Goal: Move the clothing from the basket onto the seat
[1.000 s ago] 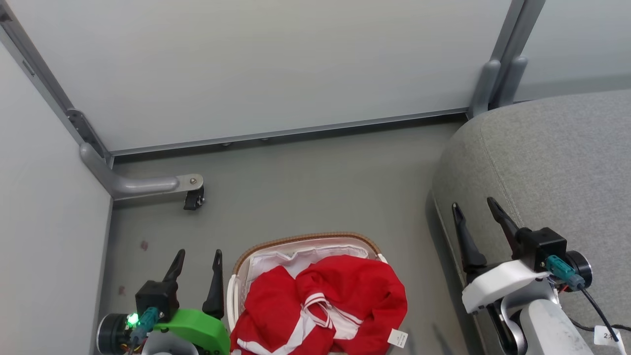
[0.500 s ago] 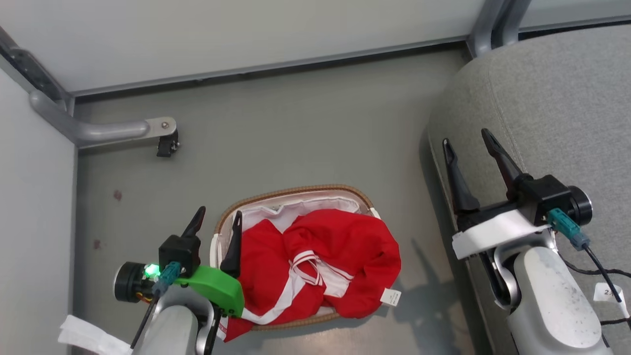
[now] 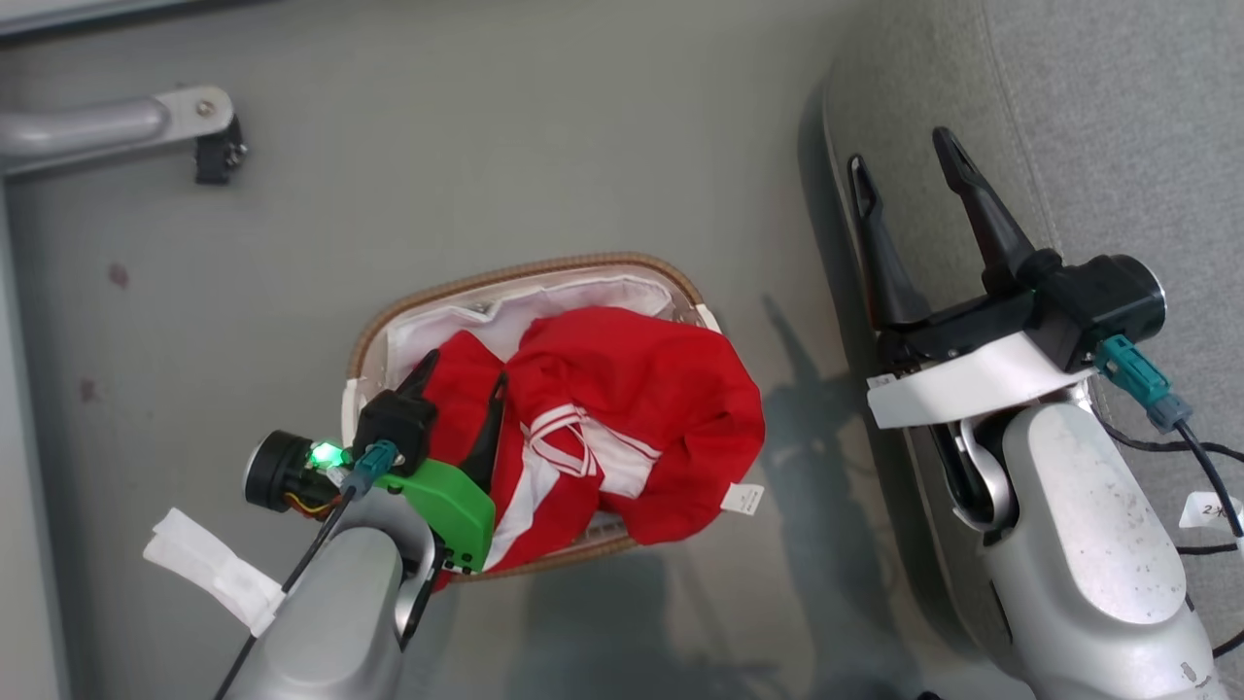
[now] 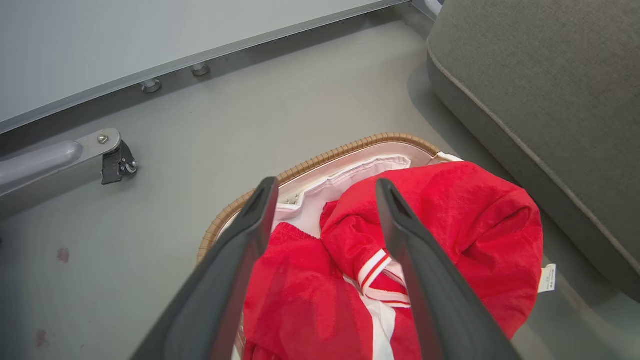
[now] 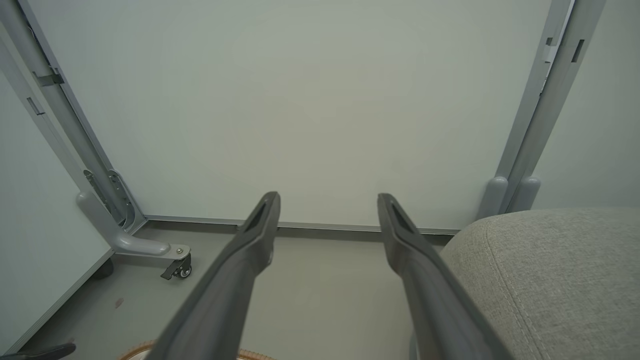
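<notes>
The clothing (image 3: 632, 389) is a heap of bright red fabric with white stripes, piled in the basket (image 3: 525, 267) and spilling over its right rim; a white tag (image 3: 743, 499) hangs outside. My left gripper (image 3: 466, 369) is open over the left part of the heap. In the left wrist view its fingers (image 4: 326, 182) straddle the red clothing (image 4: 450, 210) and the basket rim (image 4: 325, 157), holding nothing. My right gripper (image 3: 899, 148) is open and empty at the left edge of the grey seat (image 3: 1118, 126). In the right wrist view it (image 5: 327, 196) faces the wall, with the seat (image 5: 550, 265) at lower right.
A grey partition foot with a black caster (image 3: 209, 146) stands on the floor at the far left, also seen as the caster (image 4: 117, 160). Pale wall panels with metal posts (image 5: 530, 140) close off the far side. Bare grey floor (image 3: 583, 146) lies between basket, wall and seat.
The head camera has tilted down, shifting the whole scene up. My left gripper has moved right, from beside the basket to over the red clothing. The right gripper keeps its place by the seat.
</notes>
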Tool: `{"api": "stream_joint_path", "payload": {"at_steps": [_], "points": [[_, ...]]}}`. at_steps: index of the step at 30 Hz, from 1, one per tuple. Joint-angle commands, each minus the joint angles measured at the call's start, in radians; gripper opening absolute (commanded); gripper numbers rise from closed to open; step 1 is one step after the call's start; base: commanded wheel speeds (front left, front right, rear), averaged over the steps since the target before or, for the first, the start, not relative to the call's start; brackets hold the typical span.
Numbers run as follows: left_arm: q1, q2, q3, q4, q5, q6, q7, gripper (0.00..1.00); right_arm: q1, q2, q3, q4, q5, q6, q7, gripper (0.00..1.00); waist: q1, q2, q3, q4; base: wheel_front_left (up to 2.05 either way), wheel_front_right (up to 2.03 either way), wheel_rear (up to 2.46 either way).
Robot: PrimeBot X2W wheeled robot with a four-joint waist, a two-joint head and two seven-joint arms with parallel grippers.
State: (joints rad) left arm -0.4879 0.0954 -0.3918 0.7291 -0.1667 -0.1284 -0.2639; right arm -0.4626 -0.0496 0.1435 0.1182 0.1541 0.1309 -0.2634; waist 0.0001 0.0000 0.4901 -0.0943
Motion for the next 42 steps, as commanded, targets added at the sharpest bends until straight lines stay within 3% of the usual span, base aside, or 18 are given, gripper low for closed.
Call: {"api": "stream_joint_path", "payload": {"at_steps": [1,20,42], "points": [[-0.030,0.018,-0.009,0.019,-0.004,-0.004,-0.001,1.00,-0.018,-0.003,0.005,-0.010,0.013,0.000,-0.002,1.00,-0.0001,0.0000,0.088,-0.050,0.00,0.00,0.00],[-0.236,0.055,-0.251,0.454,-0.011,-0.004,0.026,1.00,-0.062,-0.003,0.055,-0.066,0.041,0.000,-0.002,1.00,-0.0001,0.0000,0.253,-0.118,0.00,0.00,0.00],[-0.407,0.102,-0.367,0.558,0.030,0.003,0.164,1.00,-0.124,-0.003,0.080,-0.135,0.097,0.000,-0.002,1.00,-0.0001,0.0000,0.417,-0.162,0.00,0.00,0.00]]}}
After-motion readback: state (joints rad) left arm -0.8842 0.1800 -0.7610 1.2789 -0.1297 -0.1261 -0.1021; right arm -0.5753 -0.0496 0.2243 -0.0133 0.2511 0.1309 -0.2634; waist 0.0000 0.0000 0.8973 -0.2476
